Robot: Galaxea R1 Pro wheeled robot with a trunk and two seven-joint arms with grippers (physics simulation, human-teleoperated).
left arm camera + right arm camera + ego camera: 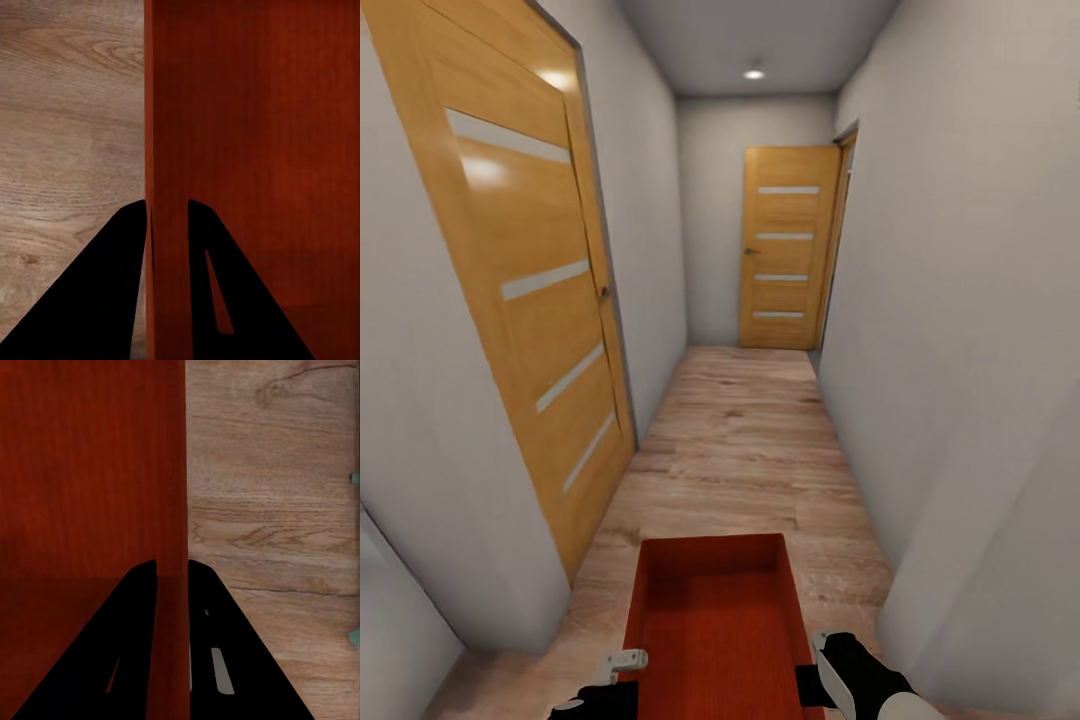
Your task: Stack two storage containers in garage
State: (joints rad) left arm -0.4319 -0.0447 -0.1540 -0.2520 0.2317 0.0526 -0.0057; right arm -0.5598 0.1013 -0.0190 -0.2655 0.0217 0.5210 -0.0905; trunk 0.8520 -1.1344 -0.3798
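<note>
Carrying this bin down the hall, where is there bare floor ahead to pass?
Bare wood floor runs between both walls up to the far door. Tightest is beside the bin, which both claws, left and right, clamp by its walls.

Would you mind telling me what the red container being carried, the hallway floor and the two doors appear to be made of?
The container looks like red-stained wood or veneer: uniform orange-red, thin upright walls, finely streaked bottom, slight sheen.

The floor reads as light wood planks or laminate, with visible grain, knots and plank seams.

The near door and far door look like glossy orange wood veneer with pale, probably frosted-glass, strips.
</note>
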